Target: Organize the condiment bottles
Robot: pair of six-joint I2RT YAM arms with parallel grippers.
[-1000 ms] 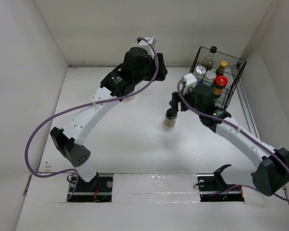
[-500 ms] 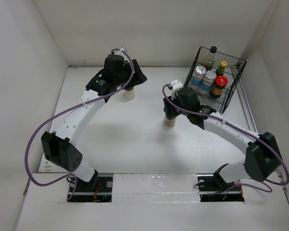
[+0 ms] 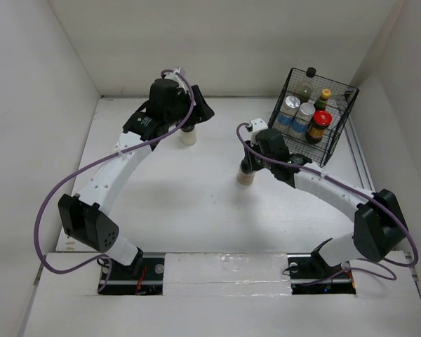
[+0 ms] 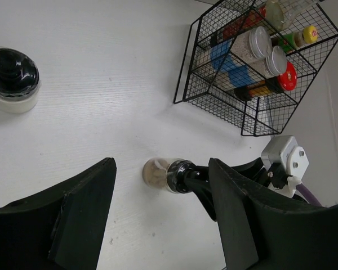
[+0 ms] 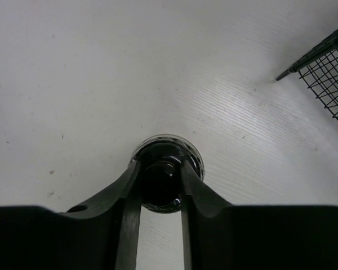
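The right end effector grips the upright black-capped tan bottle from directly above on the table, the wire basket near to its right; the left end effector gapes empty.

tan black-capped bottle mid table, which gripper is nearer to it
Right. The right gripper is shut on the cap of the tan bottle; the left gripper hangs open well away, near the pale bottle.

The spice bottle stands on the table, its cap between the right gripper's fingers, with the wire basket ahead and right of them. A capped jar stands ahead-left of the left gripper's fingers; five containers sit in the basket.
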